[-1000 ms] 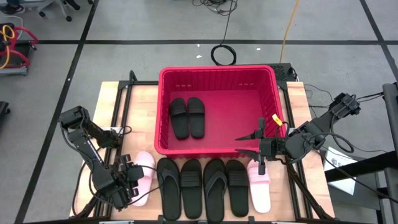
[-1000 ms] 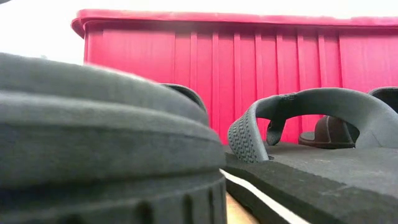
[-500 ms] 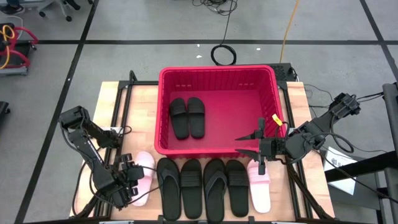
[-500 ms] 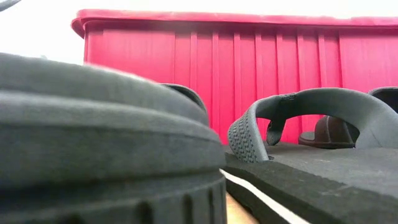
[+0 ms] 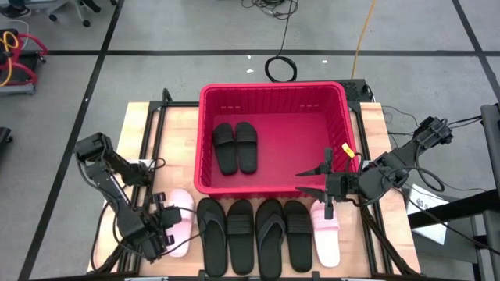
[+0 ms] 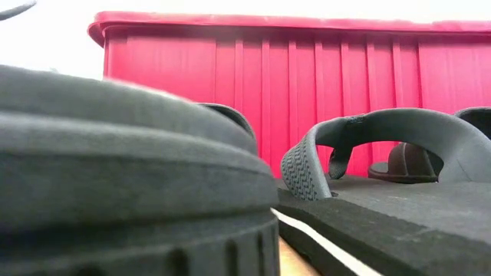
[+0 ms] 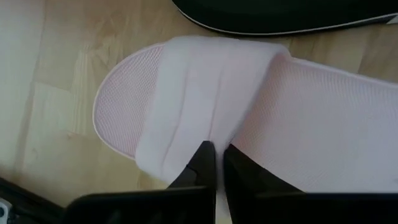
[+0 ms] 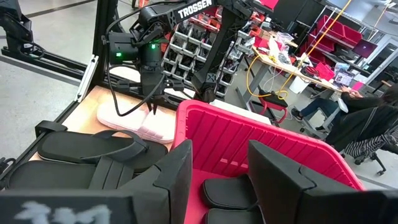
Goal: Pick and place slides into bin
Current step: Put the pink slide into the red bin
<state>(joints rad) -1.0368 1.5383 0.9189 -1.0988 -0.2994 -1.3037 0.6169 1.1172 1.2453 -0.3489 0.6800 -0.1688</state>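
The bin is a red plastic rectangular basket with slotted walls and a rolled rim, standing on the wooden table. Two black wide-strap slides lie flat inside it. In front of the bin a row lies on the table: a pale pink slide, two black thong flip-flops alternating with two black slides, and a second pink slide.

The left hand is over the pale pink slide; its fingers are pressed nearly together at the textured fabric strap, apparently pinching its edge.

The right hand is at the bin's near right corner, fingers spread. The left arm reads "TROSSEN" in white letters.
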